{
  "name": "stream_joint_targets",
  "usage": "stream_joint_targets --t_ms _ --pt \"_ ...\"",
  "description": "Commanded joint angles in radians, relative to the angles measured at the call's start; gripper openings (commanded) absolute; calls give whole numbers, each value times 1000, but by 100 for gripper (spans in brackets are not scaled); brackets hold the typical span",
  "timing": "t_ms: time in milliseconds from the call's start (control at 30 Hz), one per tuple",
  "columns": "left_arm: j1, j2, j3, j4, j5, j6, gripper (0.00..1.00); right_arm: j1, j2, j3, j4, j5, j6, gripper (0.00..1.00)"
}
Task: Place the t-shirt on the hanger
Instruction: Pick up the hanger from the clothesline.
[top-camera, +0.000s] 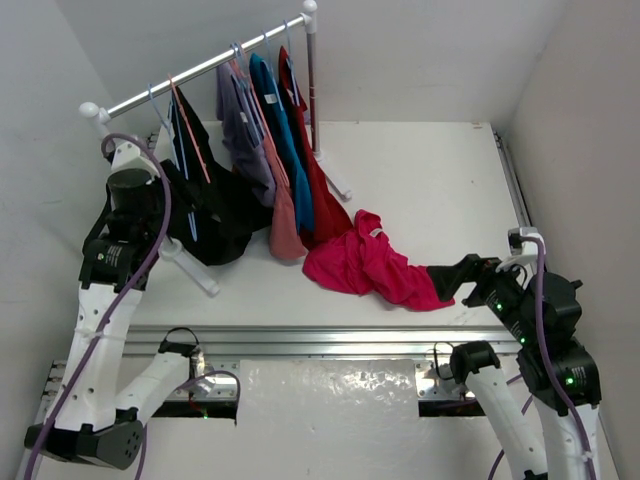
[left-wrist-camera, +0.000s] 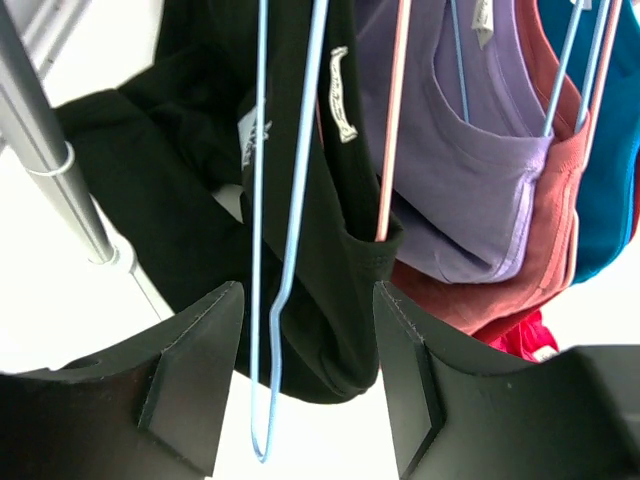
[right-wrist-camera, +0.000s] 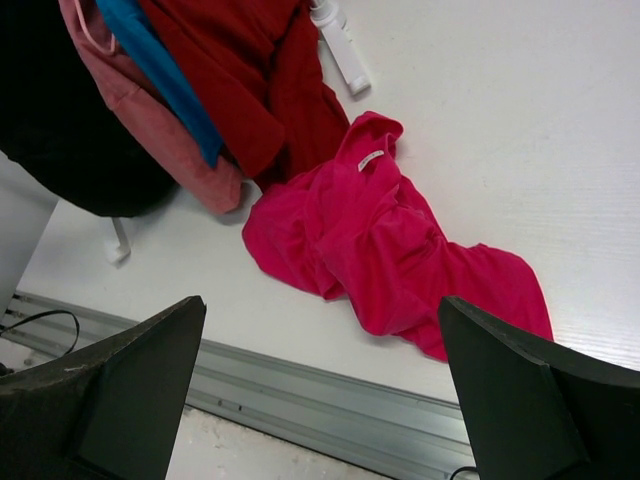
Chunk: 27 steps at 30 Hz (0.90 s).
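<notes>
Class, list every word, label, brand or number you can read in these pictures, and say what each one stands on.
No text is readable anywhere.
Black shirt, white tag: print too blurred to read.
T-shirt, neck label: too small to read.
Purple shirt, neck tag: blurred, unreadable.

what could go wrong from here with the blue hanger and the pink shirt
1. The hanger is thin wire hanging loose between the open jaws of the left pincer, with the black shirt right behind it. Closing might miss the wire or pinch that fabric too.
2. The t-shirt lies crumpled on the table below the open right pincer. A grab may catch several layers, leaving the neck hard to open.
</notes>
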Motion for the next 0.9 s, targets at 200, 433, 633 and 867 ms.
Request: stream_joint_targets --t_ms 200,433,633,867 --pt "6 34 -34 54 -64 13 50 6 10 -10 61 -31 -11 99" --pt "6 83 -71 108 -25 24 15 6 31 -16 80 -57 -4 99" --pt "6 11 -8 48 -41 40 0 6 52 -39 109 -99 20 99" --pt "6 -116 100 -36 32 29 0 6 88 -62 137 -140 37 99"
